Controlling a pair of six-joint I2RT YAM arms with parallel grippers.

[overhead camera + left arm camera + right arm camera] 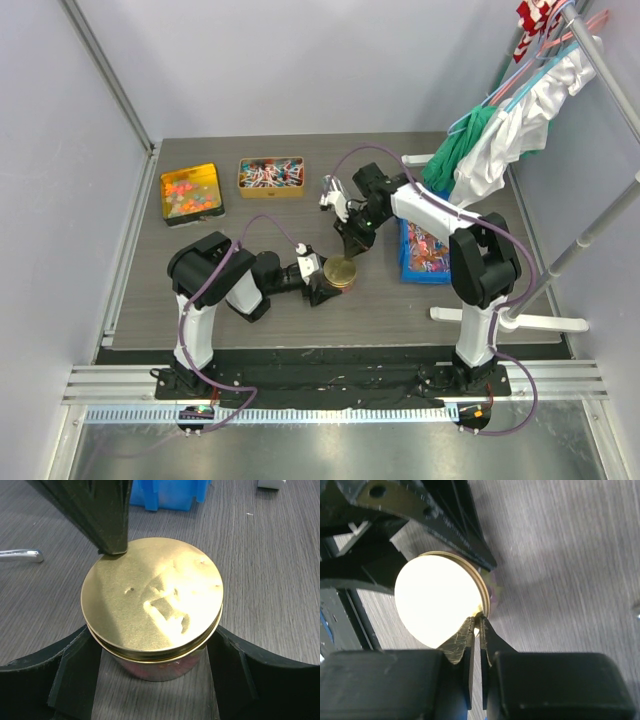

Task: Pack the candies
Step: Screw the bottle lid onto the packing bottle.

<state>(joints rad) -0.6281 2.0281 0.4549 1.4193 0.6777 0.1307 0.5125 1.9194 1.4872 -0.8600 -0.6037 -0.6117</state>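
Observation:
A round clear jar (341, 272) stands on the table with its gold lid (150, 597) on top; candies show inside it. My left gripper (330, 283) holds the jar's body (160, 667) between its two fingers (75, 675). My right gripper (352, 250) comes down from above, its jaws pinched on the lid's rim (482, 611). It shows as a dark finger (107, 520) at the lid's far edge. Candies lie in a gold tray (190, 192) (orange and yellow), a second tray (270, 175) (red, blue, white) and a blue bin (425, 250).
A clothes rack with hanging garments (500, 140) stands at the right, its white foot (500, 320) on the table. The blue bin (165, 495) lies just beyond the jar. A chrome bar end (22, 555) lies left of it.

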